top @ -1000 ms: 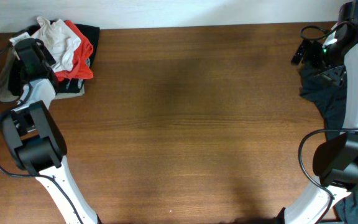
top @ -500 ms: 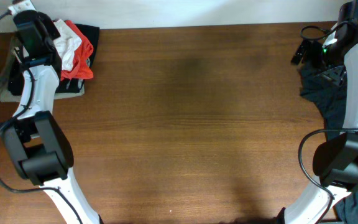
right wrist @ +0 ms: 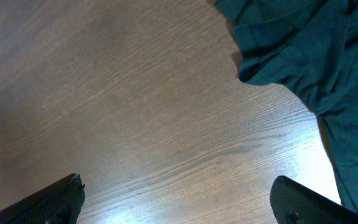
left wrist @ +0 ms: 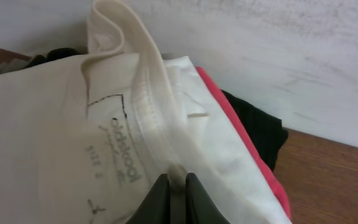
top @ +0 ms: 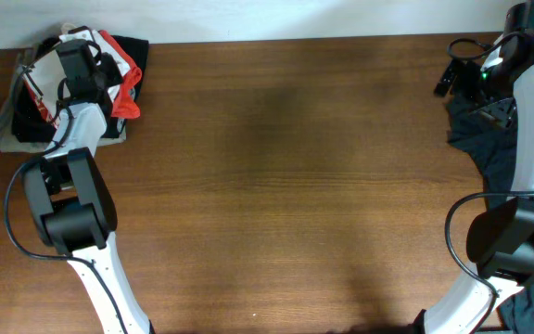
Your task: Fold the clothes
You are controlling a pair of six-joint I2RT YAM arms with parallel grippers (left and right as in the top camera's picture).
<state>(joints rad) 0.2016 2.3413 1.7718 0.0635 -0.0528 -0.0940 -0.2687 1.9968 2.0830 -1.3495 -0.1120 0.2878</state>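
Note:
The clothes, a white T-shirt (left wrist: 73, 124), lie on top of a pile at the table's far left corner, collar and size print facing the left wrist camera. My left gripper (left wrist: 178, 182) is just starting to open over its fabric just below the collar seam. From overhead the left gripper (top: 82, 48) sits over the pile and hides most of the shirt; only white edges (top: 70, 39) show. My right gripper (right wrist: 179, 199) stands wide open above bare wood with nothing between its fingers, and from overhead the right gripper (top: 451, 80) is at the far right.
A red garment (left wrist: 244, 140) and a black one (left wrist: 263, 127) lie under the white shirt, against the back wall. A beige cloth (top: 3, 130) edges the pile. A dark teal garment (right wrist: 316, 56) is spread at the right edge (top: 489, 139).
My left arm has swung from the pile's left side, past the back edge, to over its middle. The white shirt now lies under the gripper. The right arm has not moved.

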